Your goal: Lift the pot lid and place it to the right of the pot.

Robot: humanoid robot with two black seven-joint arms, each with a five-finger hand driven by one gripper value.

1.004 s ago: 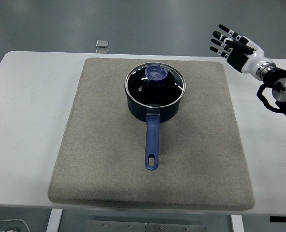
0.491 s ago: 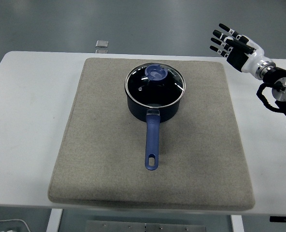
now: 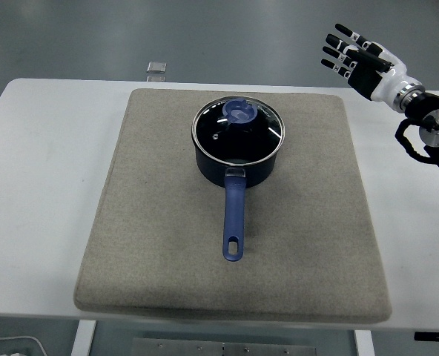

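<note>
We are looking at the pot lid [image 3: 239, 127], a glass disc with a metal rim and a blue round knob [image 3: 240, 113] at its top, and it is sitting closed on the dark blue pot [image 3: 234, 169]. The pot is standing on the far half of a grey felt mat [image 3: 153, 245], a little right of the mat's centre line. Its blue handle [image 3: 233, 222] is pointing straight toward the table's near edge, with the hanging hole at the near end. The mat is lying on the white table [image 3: 41, 170] and is covering most of it.

Our right hand [image 3: 355, 61] is hanging in the air above the table's far right corner, well apart from the pot and lid. Its fingers [image 3: 341, 50] are stretching out apart from one another, pointing up and to the left, and we are gripping nothing with them. The black and white forearm is coming in from the right edge.

Beyond the table's far edge, a small pale square object [image 3: 157, 68] is lying on the grey floor.
</note>
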